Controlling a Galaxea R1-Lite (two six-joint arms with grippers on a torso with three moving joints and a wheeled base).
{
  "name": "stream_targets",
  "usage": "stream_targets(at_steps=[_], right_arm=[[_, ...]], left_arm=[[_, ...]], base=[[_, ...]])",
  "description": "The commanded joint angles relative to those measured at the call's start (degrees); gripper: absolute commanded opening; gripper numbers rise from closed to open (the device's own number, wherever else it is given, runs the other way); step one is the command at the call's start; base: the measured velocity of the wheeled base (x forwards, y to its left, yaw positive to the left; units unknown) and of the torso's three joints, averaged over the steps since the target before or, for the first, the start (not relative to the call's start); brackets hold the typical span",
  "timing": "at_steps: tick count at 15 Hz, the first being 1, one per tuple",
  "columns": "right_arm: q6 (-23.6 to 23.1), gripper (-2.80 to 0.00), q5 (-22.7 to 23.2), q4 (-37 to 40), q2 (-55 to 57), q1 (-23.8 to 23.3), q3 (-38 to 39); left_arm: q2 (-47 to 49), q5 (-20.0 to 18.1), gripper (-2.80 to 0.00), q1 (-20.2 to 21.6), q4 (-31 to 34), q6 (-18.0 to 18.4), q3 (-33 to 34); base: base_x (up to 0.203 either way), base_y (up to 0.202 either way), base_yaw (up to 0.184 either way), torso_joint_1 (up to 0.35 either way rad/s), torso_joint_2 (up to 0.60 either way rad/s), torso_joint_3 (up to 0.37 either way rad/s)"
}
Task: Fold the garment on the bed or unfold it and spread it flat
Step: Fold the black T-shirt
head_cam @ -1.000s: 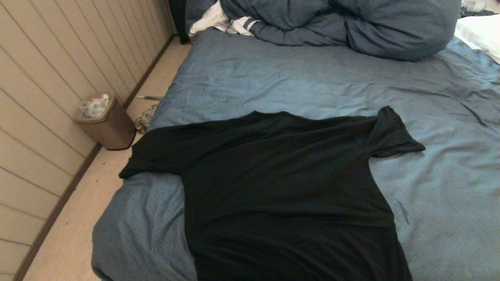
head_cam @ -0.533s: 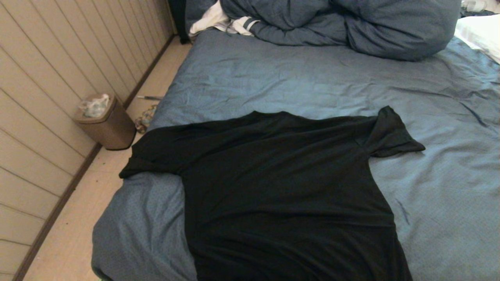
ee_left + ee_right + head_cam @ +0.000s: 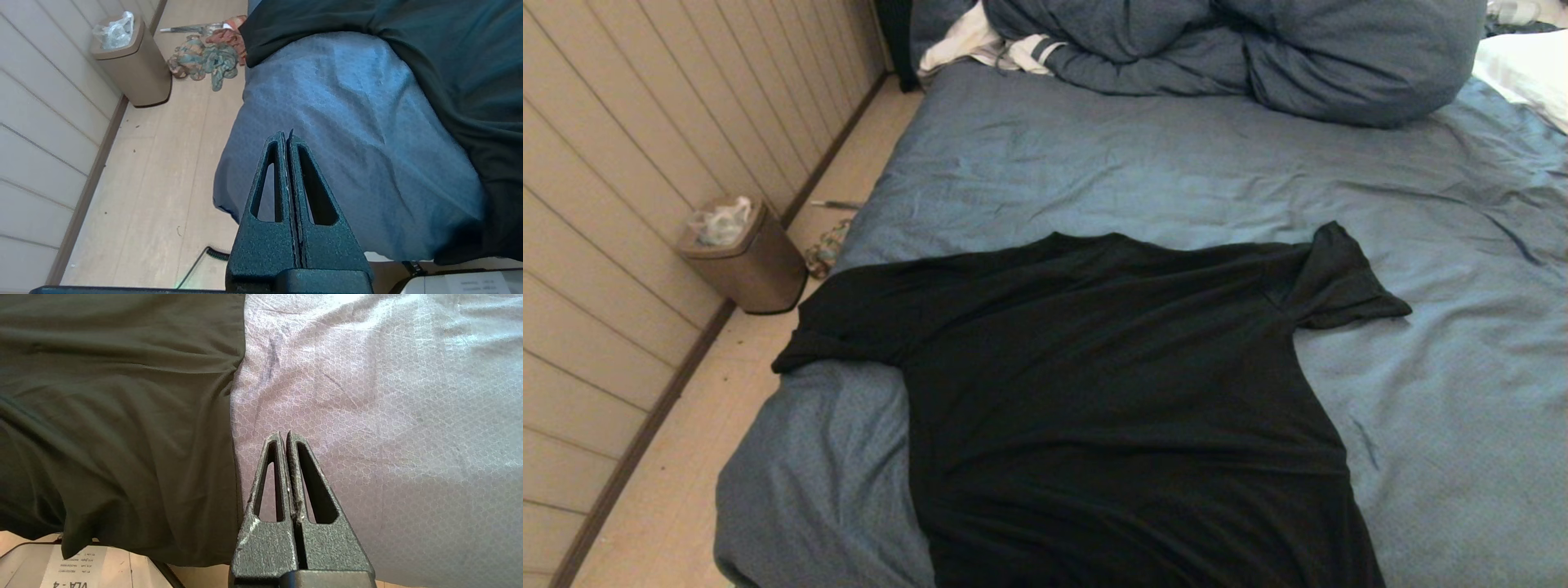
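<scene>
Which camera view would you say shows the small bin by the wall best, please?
The left wrist view: the bin shows whole, plastic liner at its top. The head view shows the bin smaller, beside the bed. The right wrist view misses it.

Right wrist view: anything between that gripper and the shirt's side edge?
Nothing visible. The right gripper, fingers shut, hangs over bare bed sheet beside the black T-shirt edge.

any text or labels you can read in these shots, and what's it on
"VLA-4", seen upside down, on a white paper sheet below the hem of the garment, right wrist view.
Blurred grey lines on another white sheet near the bed: too blurred to read.
No print shows on the black shirt.
</scene>
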Motion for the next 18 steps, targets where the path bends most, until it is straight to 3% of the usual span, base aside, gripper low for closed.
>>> stream_targets(at_steps=[1,7,18], right_arm=[[0.43,-2.80,0.06,0.04,0.19,-0.01,0.02],[0.52,-2.80,-0.03,0.04,0.19,-0.01,0.02],[0.70,-2.80,-0.03,-0.05,0.19,-0.01,0.02]], left_arm=[[0.07,0.64,-2.80,0.02,-0.06,-0.06,2.20],[0.07,1.46,-2.80,0.02,-0.22,-2.64,2.20],[0.07,1.70,-2.80,0.02,-0.22,-2.87,2.20]], base=[[0.000,0.000,0.000,0.000,0.00,0.000],[0.000,0.000,0.000,0.000,0.00,0.000],[0.000,0.000,0.000,0.000,0.00,0.000]])
